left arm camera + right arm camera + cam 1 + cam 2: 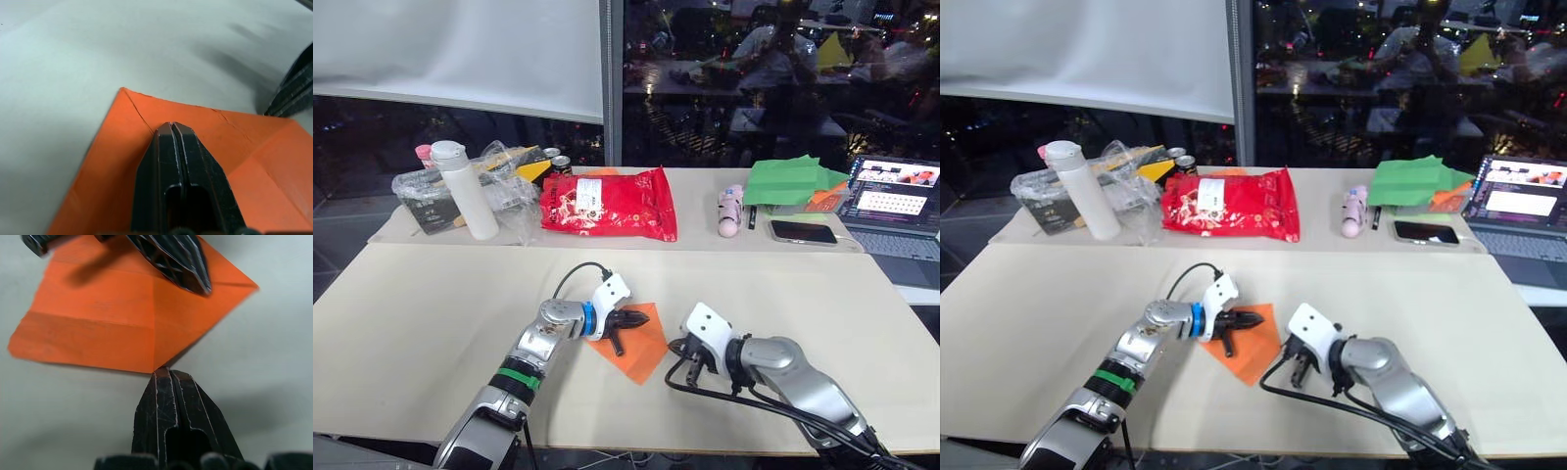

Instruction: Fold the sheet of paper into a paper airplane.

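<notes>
The sheet of paper [641,345] lay on the table [431,313] between both grippers, left gripper [628,320] on it, snack bag [607,204] way behind.

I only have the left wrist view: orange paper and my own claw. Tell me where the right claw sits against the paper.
Observer: The right claw is shut, its tip at the paper's edge where a crease meets the border of the sheet of paper.
Operator: Say what my left claw is doing as seen from outside.
Observer: The left claw is shut and lies on top of the sheet, near its pointed end.
Operator: Report what lies beyond the sheet on the table.
Observer: At the far edge, a red snack bag, a white bottle, a green paper stack, a phone and a laptop.
</notes>
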Tool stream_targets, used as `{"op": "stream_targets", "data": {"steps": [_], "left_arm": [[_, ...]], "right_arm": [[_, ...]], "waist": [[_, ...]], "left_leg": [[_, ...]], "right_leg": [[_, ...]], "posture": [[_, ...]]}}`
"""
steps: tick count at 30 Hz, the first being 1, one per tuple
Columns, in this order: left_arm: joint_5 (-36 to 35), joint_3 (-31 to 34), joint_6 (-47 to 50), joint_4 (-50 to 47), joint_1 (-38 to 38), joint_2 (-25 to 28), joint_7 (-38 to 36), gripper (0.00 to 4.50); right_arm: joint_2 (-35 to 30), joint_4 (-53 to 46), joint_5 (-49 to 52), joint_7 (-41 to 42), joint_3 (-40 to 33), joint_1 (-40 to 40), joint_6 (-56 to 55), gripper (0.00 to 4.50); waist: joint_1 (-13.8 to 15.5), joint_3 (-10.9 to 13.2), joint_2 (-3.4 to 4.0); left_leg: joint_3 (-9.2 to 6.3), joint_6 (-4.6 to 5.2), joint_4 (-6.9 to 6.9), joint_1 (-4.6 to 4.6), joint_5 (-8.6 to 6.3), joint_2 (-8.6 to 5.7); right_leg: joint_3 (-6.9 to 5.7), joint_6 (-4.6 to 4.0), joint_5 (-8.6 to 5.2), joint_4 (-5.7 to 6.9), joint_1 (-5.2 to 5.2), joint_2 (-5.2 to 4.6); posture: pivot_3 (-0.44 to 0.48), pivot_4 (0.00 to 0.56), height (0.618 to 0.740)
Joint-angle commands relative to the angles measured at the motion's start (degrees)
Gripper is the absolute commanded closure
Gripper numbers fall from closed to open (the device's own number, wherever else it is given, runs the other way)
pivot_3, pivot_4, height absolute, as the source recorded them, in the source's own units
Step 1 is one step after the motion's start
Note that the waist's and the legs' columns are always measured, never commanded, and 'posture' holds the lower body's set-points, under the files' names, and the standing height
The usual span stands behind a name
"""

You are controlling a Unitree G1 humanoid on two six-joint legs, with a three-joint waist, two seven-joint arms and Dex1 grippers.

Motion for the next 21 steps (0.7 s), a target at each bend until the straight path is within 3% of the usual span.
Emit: {"op": "stream_targets", "data": {"steps": [1, 21], "left_arm": [[1.2, -0.5, 0.4, 0.3, 0.4, 0.3, 0.3, 4.49], [0.6, 3.1, 0.1, 3.3, -2.0, 4.4, 0.8, 4.49]], "right_arm": [[1.0, 1.5, 1.0, 0.1, 1.6, 0.7, -0.5, 4.50], [11.1, 15.2, 3.1, -2.6, -2.4, -1.3, -11.8, 4.50]], "waist": [[-0.2, 0.0, 0.00], [-1.0, 0.0, -0.02]], "left_leg": [[0.00, 0.00, 0.00, 0.00, 0.00, 0.00], [-0.01, 0.00, 0.00, 0.16, 0.00, 0.06]], "right_leg": [[0.00, 0.00, 0.00, 0.00, 0.00, 0.00], [0.01, 0.00, 0.00, 0.15, 0.02, 0.06]], "posture": [[0.000, 0.150, 0.715], [0.000, 0.150, 0.715]]}}
